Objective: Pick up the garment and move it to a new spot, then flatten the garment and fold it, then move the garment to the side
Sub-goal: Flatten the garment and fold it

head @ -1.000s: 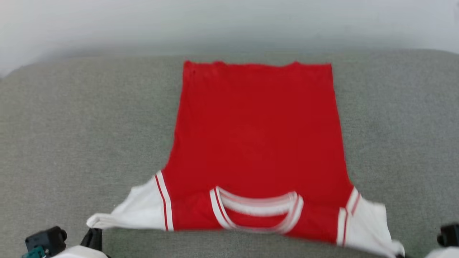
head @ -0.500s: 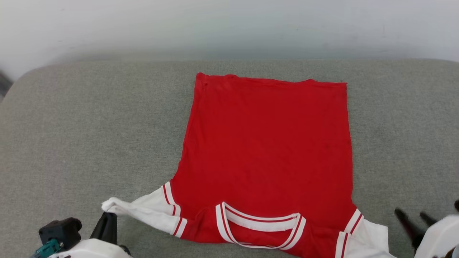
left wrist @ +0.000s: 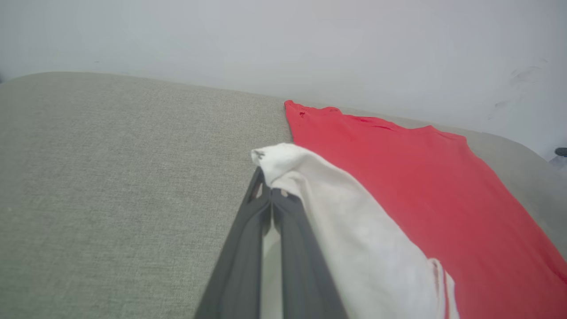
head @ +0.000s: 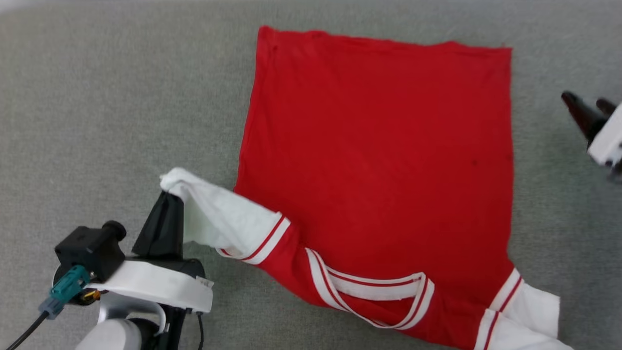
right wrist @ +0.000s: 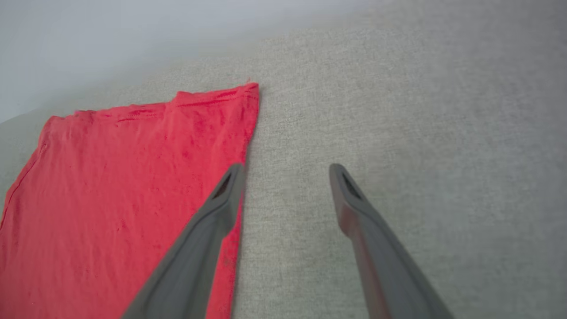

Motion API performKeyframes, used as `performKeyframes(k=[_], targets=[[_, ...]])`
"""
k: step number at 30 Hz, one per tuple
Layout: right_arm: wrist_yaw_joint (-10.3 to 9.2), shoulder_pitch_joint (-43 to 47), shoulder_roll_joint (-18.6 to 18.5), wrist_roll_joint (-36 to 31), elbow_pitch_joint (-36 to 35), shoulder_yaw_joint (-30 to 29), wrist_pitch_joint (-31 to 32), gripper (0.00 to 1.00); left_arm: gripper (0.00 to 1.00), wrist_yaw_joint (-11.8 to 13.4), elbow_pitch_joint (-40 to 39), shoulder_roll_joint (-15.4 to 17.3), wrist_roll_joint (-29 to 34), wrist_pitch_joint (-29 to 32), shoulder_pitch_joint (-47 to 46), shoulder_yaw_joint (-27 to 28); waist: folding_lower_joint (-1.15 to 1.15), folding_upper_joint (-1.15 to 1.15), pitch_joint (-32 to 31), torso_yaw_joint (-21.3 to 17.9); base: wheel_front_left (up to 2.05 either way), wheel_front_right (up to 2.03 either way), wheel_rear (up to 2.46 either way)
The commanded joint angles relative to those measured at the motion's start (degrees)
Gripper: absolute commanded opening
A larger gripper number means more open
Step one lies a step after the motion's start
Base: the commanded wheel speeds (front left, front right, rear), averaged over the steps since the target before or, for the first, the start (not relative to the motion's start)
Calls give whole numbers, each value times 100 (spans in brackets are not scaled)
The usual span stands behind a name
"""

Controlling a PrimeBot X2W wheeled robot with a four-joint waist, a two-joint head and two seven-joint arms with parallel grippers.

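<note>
Grey woven upholstery (head: 97, 97) spreads under everything and meets a pale wall (left wrist: 266, 35) at its far edge. On it, the left gripper (left wrist: 266, 195) is clenched on the white sleeve (head: 223, 218) at the left side of the garment (head: 379, 155), holding the cuff raised off the surface. The garment lies flat, plain red side up, hem toward the wall, collar (head: 374, 296) nearest the robot. Its other sleeve (head: 529, 311) rests on the upholstery. The right gripper (right wrist: 285, 170) hangs released, fingers spread, near the garment's right edge. Bare upholstery runs wide to the garment's left and right.
</note>
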Motion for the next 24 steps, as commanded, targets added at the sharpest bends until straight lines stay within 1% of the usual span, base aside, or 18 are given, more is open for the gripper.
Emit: performKeyframes(k=[1,4,8,11,13,15,18,19,20,21,23,24], targets=[[-3,-382,-72,-82,213,41,173,100,0,-26,-103,-29,69,-41,-167,-34,-2,0,431,175,0,0,0],[-2,-1139,-113,-170,634,73,568,100,0,-38,-287,-78,189,-79,-398,-85,-2,0,781,285,0,0,0],[-3,-1958,-76,-328,1085,98,791,100,0,-107,-427,-144,273,-114,-661,-159,-2,0,1194,424,0,0,0],[-2,-2369,-145,-479,1449,148,903,100,0,-151,-443,-183,326,-126,-801,-217,-2,0,1413,522,0,0,0],[-2,-2577,-200,-589,1671,147,928,100,0,-197,-423,-212,348,-123,-893,-251,-2,0,1510,578,0,0,0],[-2,-2629,-130,-596,2029,52,1091,100,0,-234,-392,-247,338,-123,-952,-285,-2,0,1566,631,0,0,0],[-2,-2574,-40,-681,2464,60,1340,100,0,-272,-335,-267,300,-126,-997,-307,-2,0,1583,668,0,0,0],[-2,-2543,-17,-713,2597,64,1437,76,0,-280,-315,-273,297,-139,-1000,-311,-2,0,1576,676,0,0,0],[-2,-2515,5,-748,2689,94,1490,31,0,-283,-297,-277,294,-139,-991,-312,-2,0,1562,681,0,0,0],[-2,-2509,8,-773,2754,117,1541,0,0,-277,-279,-282,291,-155,-984,-309,-2,0,1542,682,0,0,0],[-1,-2535,-6,-778,2751,185,1538,0,0,-284,-237,-290,279,-162,-975,-324,-2,0,1495,697,0,0,0],[-2,-2545,-74,-809,2715,241,1494,0,0,-289,-212,-288,270,-157,-968,-333,-2,0,1454,702,0,0,0]])
